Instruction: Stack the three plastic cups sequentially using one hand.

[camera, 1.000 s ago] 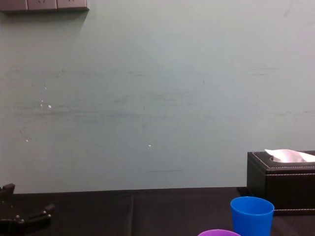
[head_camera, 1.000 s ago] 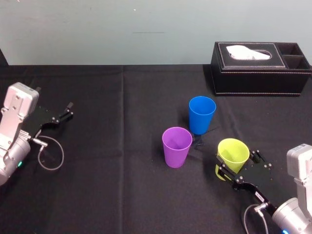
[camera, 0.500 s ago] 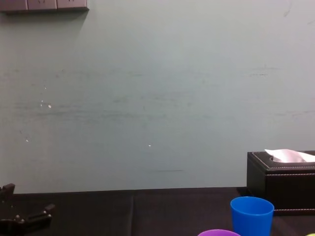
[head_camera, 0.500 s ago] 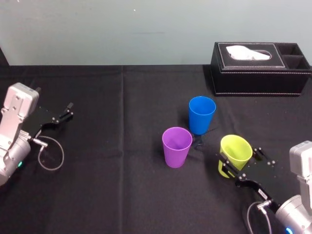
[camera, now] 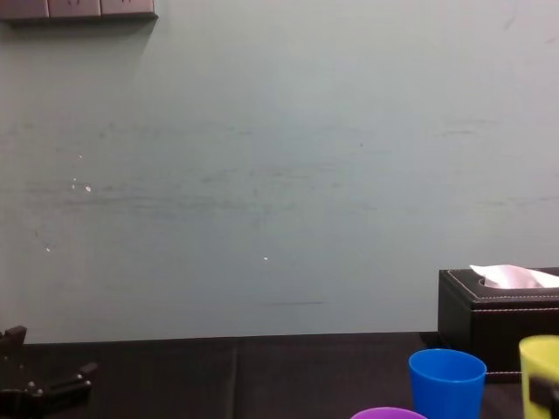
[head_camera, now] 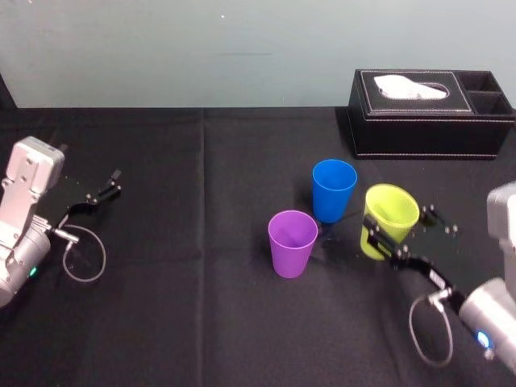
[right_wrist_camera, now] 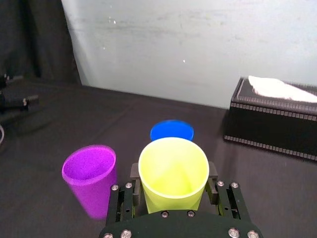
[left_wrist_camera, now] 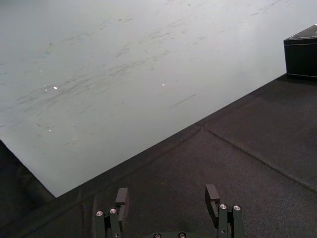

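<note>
My right gripper (head_camera: 401, 226) is shut on the yellow-green cup (head_camera: 390, 216), one finger on each side of it (right_wrist_camera: 173, 173), and holds it upright above the table, just right of the blue cup (head_camera: 334, 189). The blue cup (right_wrist_camera: 171, 131) stands upright on the black cloth. The purple cup (head_camera: 292, 242) stands upright in front and to the left of the blue one (right_wrist_camera: 90, 176). In the chest view the yellow-green cup (camera: 540, 375) shows at the right edge beside the blue cup (camera: 447, 380). My left gripper (head_camera: 105, 192) rests open at the far left, its fingers (left_wrist_camera: 121, 196) apart with nothing between them.
A black tissue box (head_camera: 431, 113) stands at the back right, behind the cups (right_wrist_camera: 277, 116). The table is covered in black cloth (head_camera: 201, 322), with a pale wall behind it. A cable loop (head_camera: 85, 258) lies by the left arm.
The right gripper closed on the yellow-green cup, lifted it off the cloth and carried it back, up beside the blue cup. The left arm has not moved.
</note>
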Controlling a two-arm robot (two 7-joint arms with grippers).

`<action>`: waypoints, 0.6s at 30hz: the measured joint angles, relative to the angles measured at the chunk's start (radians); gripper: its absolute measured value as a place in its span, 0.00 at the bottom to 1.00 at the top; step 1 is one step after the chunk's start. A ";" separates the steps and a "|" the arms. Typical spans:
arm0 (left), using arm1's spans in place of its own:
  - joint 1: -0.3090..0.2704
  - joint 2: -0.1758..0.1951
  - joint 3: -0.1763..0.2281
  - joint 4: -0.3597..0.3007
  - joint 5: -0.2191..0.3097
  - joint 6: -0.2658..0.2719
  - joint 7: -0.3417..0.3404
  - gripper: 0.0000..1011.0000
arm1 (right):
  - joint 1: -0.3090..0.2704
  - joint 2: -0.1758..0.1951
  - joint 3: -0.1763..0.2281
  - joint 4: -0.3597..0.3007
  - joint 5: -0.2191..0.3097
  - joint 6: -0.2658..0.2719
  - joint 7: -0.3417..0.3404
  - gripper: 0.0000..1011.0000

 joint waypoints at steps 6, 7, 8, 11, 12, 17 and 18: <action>0.000 0.000 0.000 0.000 0.000 0.000 0.000 1.00 | 0.079 0.000 0.005 -0.006 0.033 0.062 0.018 0.73; 0.000 0.000 0.000 0.000 0.000 0.000 0.000 1.00 | 0.079 0.000 0.005 -0.006 0.033 0.062 0.018 0.73; 0.000 0.000 0.000 0.000 0.000 0.000 0.000 1.00 | 0.100 0.001 0.002 -0.004 0.039 0.071 0.022 0.73; 0.000 0.000 0.000 0.000 0.000 0.000 0.000 1.00 | 0.145 0.004 -0.010 0.009 0.043 0.085 0.028 0.73; 0.000 0.000 0.000 0.000 0.000 0.000 0.000 1.00 | 0.155 0.005 -0.014 0.012 0.043 0.088 0.029 0.73; 0.000 0.000 0.000 0.000 0.000 0.000 0.000 1.00 | 0.222 0.004 -0.033 0.051 0.048 0.107 0.035 0.73; 0.000 0.000 0.000 0.000 0.000 0.000 0.000 1.00 | 0.247 0.002 -0.041 0.070 0.050 0.111 0.036 0.73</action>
